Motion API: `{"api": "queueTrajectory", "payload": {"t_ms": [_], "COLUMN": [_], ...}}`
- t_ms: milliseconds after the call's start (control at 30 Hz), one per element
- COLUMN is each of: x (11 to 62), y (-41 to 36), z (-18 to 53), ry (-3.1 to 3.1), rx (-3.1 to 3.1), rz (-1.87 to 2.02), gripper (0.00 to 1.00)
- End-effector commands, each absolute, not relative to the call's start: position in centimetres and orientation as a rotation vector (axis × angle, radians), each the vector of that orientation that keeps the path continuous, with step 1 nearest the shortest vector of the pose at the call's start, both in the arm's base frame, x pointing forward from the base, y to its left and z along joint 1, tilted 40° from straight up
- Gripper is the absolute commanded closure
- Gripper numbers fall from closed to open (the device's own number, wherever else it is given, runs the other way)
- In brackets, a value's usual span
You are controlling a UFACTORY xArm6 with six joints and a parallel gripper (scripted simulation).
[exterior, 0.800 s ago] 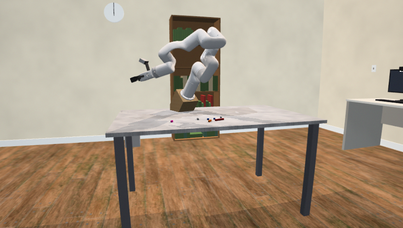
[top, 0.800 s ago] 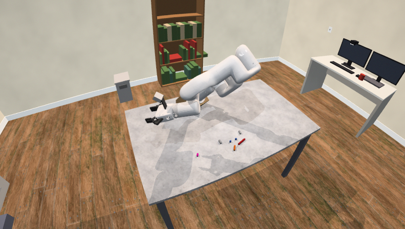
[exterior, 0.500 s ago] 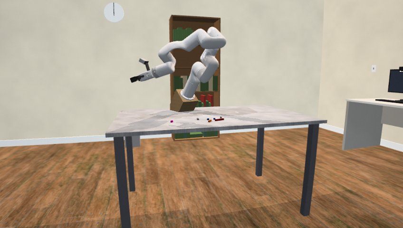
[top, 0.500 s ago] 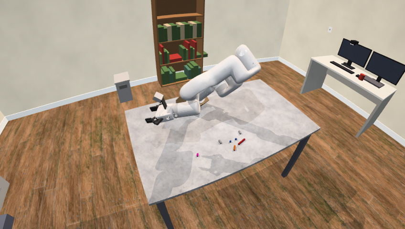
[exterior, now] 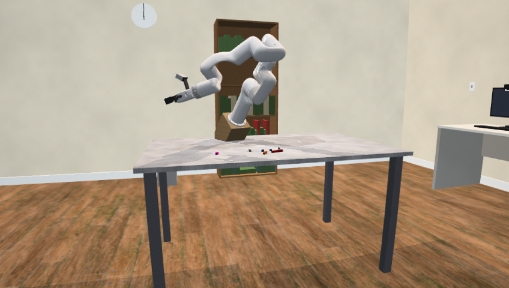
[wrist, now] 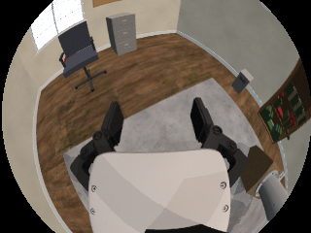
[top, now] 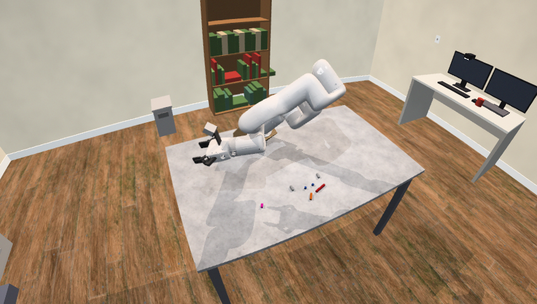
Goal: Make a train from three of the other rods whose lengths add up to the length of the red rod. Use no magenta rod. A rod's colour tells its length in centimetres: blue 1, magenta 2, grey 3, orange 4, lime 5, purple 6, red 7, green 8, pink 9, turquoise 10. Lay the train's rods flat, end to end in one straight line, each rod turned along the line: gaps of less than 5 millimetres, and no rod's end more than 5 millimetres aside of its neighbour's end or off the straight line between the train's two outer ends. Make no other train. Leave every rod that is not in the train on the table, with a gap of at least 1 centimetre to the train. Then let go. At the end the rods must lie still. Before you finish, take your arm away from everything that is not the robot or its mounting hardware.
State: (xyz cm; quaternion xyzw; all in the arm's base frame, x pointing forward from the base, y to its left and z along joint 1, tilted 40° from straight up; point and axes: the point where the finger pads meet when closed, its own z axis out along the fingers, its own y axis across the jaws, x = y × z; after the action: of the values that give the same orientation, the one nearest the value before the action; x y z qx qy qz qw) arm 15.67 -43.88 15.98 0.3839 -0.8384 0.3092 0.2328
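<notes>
The red rod [top: 320, 187] lies flat on the marble table [top: 286, 177], right of centre; it also shows in the exterior view [exterior: 277, 150]. Near it lie an orange rod [top: 310, 196], two small blue rods [top: 312, 185] [top: 305, 187], two grey rods [top: 318, 175] [top: 291, 187] and, apart to the left, a magenta rod [top: 262, 205]. My gripper [top: 201, 151] is open and empty, held high in the air over the table's far left corner, far from all rods. In the wrist view the two fingers stand wide apart with nothing between them.
The arm's wooden base block [exterior: 231, 129] stands at the table's back edge. A bookshelf [top: 237, 52] stands behind the table, a small grey cabinet [top: 163, 115] to its left, and a desk with monitors [top: 470, 101] at the right.
</notes>
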Motion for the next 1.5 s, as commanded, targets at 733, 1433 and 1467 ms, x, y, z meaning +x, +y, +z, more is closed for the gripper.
{"api": "queueTrajectory", "payload": {"t_ms": [733,1433,1467], "x": [23.7,31.3,32.3], "y": [-41.1,-33.9,-32.5], "z": [19.4,21.3,21.5], "ry": [-2.027,-1.695,-1.637], "rx": [1.477,1.955,2.028], "rz": [0.688,0.470,0.438], "gripper": [0.00,0.00,0.00]}}
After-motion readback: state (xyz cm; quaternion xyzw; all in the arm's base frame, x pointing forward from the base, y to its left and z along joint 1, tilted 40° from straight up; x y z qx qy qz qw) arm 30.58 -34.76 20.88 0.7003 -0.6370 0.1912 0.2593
